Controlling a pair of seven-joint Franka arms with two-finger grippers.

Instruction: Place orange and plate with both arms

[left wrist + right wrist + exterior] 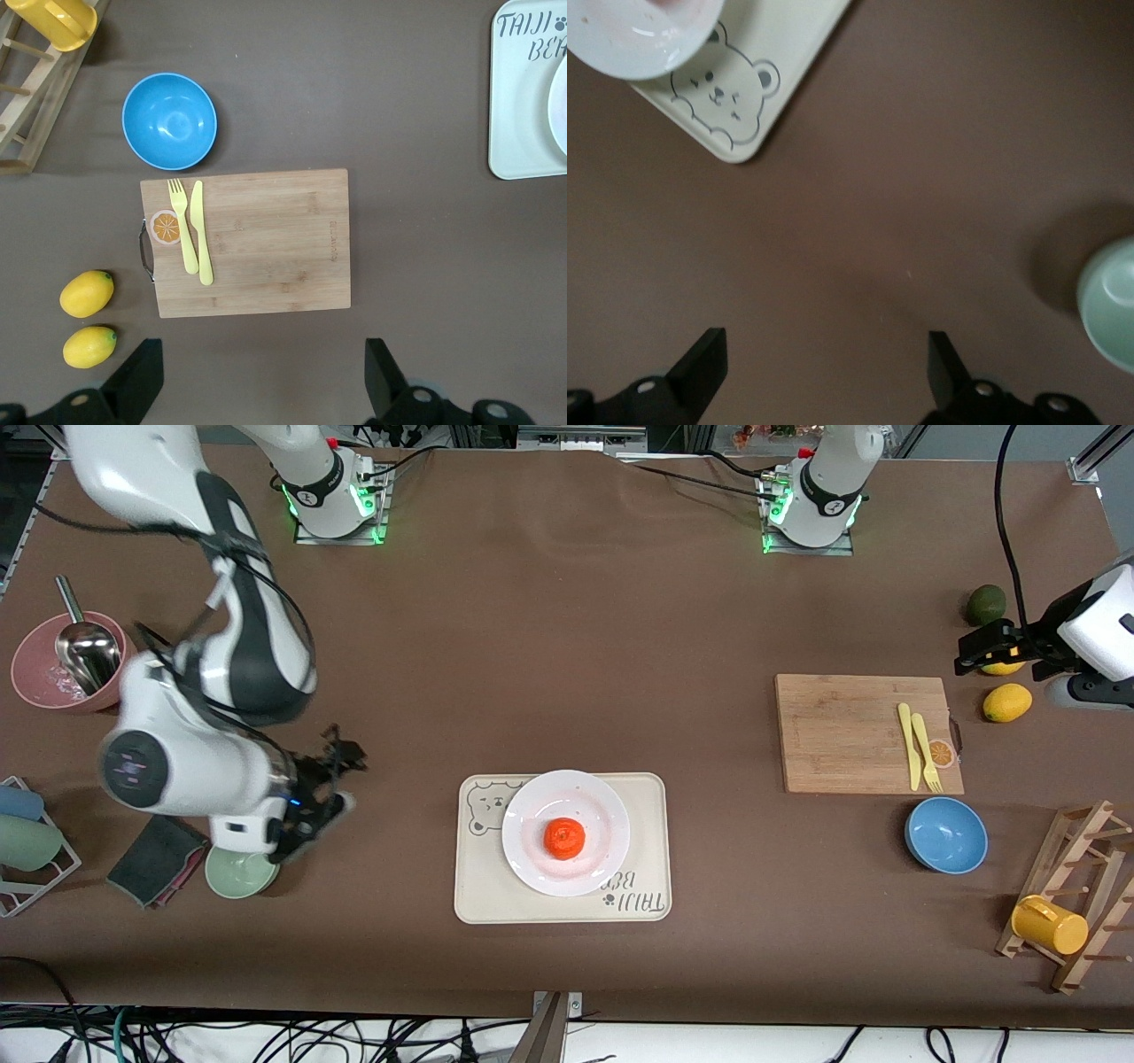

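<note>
Resting on plate (532, 850) on tray (478, 895): orange (564, 838), light, round, rolls easily; plate glossy, breakable, best gripped at rim. Right gripper (323, 802) over counter (567, 602) near green bowl (241, 872), left gripper (988, 646) over lemons (1007, 702); both jaws wide, empty.

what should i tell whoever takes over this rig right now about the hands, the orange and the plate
Left hand: open, empty, up over the table beside the lemons, at the left arm's end.
Right hand: open, empty, over bare table between the tray and the green bowl.
Orange: sits in the middle of the plate.
Plate: flat on the bear-print tray, mid-table.
Done: orange on plate and plate on tray, both let go.
Left: nothing seems left to place; both arms look clear of the tray.
</note>
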